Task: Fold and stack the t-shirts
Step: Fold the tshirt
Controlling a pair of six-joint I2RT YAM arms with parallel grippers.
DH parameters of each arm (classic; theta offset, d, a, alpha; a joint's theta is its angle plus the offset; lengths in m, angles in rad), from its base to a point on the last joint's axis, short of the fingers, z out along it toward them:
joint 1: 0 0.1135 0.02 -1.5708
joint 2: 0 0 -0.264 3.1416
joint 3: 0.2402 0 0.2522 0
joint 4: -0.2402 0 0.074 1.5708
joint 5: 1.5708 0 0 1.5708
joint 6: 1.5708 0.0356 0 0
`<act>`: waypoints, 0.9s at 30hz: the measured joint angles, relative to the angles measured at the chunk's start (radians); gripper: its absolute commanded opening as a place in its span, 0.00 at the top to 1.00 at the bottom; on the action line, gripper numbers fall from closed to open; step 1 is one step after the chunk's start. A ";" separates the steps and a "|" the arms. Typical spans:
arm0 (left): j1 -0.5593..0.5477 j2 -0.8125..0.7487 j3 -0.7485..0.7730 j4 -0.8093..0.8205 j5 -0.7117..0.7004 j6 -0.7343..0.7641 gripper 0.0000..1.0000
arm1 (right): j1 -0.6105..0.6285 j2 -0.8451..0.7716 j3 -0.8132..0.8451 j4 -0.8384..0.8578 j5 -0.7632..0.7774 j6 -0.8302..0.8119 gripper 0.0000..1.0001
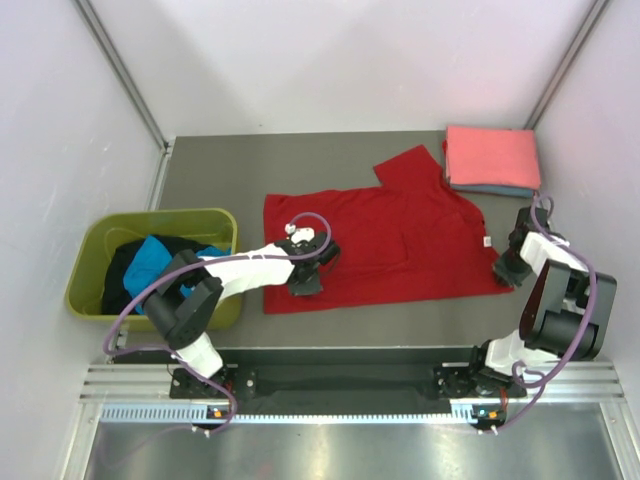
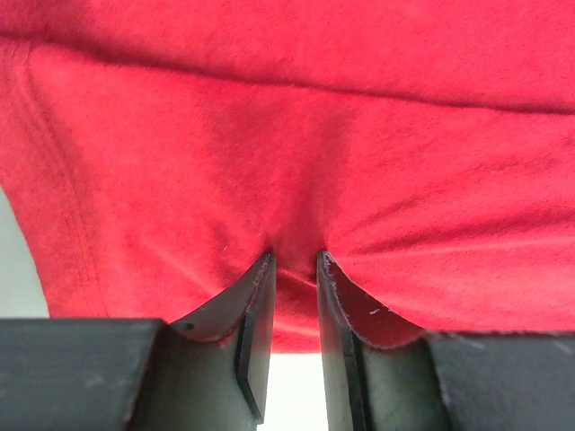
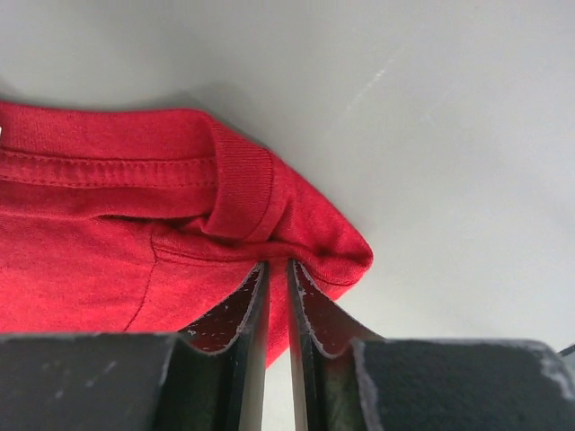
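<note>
Lying flat in the middle of the grey table (image 1: 210, 170) is the red t-shirt (image 1: 400, 235), spread out wide. The left gripper (image 1: 306, 272) is on the near left part of the shirt. Its two fingers (image 2: 256, 296) are almost together, but they pinch no red cloth between them. The right gripper (image 1: 505, 270) is at the near right corner of the shirt, just beside a ribbed band (image 3: 241, 180). Its fingers are nearly closed too, with none of the red edge squeezed between them. At the far right corner of the table sits a folded salmon-pink t-shirt (image 1: 492, 155). It rests on top of a folded blue t-shirt (image 1: 497, 189). At the left edge of the table stands an olive-green tub (image 1: 170, 214). Inside it are a turquoise t-shirt (image 1: 160, 255) and a black t-shirt (image 1: 120, 275), all bunched up.
</note>
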 measured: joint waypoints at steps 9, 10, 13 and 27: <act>0.003 -0.014 0.070 -0.161 0.001 0.053 0.68 | -0.013 -0.027 -0.001 -0.050 0.018 -0.013 0.68; 0.003 -0.014 0.105 -0.192 -0.002 0.070 0.68 | -0.016 -0.033 0.005 -0.069 0.021 -0.013 0.66; 0.004 -0.029 0.183 -0.233 -0.009 0.124 0.64 | -0.024 -0.060 0.026 -0.106 0.034 -0.011 0.61; 0.006 -0.188 0.127 -0.357 0.003 0.261 0.62 | -0.066 -0.116 -0.010 -0.083 0.029 0.034 0.56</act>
